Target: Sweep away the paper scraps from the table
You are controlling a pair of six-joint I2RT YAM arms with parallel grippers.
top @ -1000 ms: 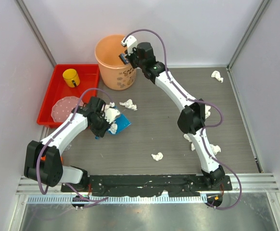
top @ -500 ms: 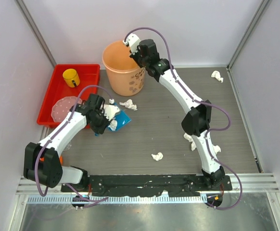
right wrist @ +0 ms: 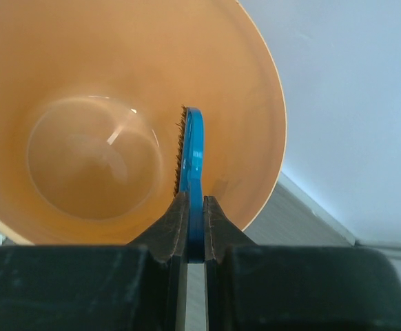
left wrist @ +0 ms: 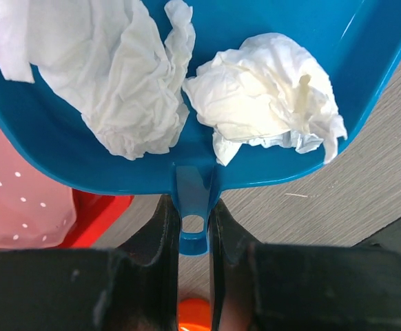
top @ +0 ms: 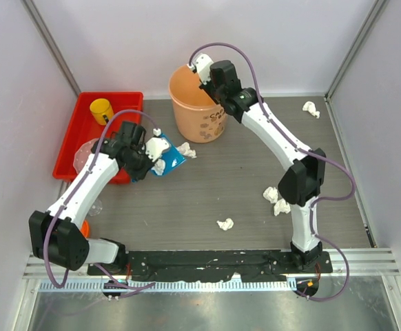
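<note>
My left gripper [top: 144, 161] is shut on the handle of a blue dustpan [top: 172, 163], held just right of the red tray. In the left wrist view the left gripper [left wrist: 193, 233] grips the dustpan [left wrist: 369, 48], which holds two white paper scraps [left wrist: 266, 103]. My right gripper [top: 208, 81] is shut on a blue brush [right wrist: 193, 148] and reaches inside the orange bucket [top: 202, 117]; the bucket [right wrist: 83, 62] looks empty. Loose paper scraps lie on the table [top: 235, 179]: one beside the dustpan [top: 185, 149], one near the front [top: 224, 224], two by the right arm [top: 275, 200], one far right [top: 311, 108].
A red tray [top: 121, 100] at the far left holds a yellow cup [top: 102, 110] and a pink dotted plate [top: 85, 156]. Pale walls and metal posts surround the table. A small orange object [top: 85, 227] lies near the left arm's base.
The orange bucket has slid to the right with my right gripper and brush inside it. My left gripper has carried the dustpan a little farther back, towards the bucket.
</note>
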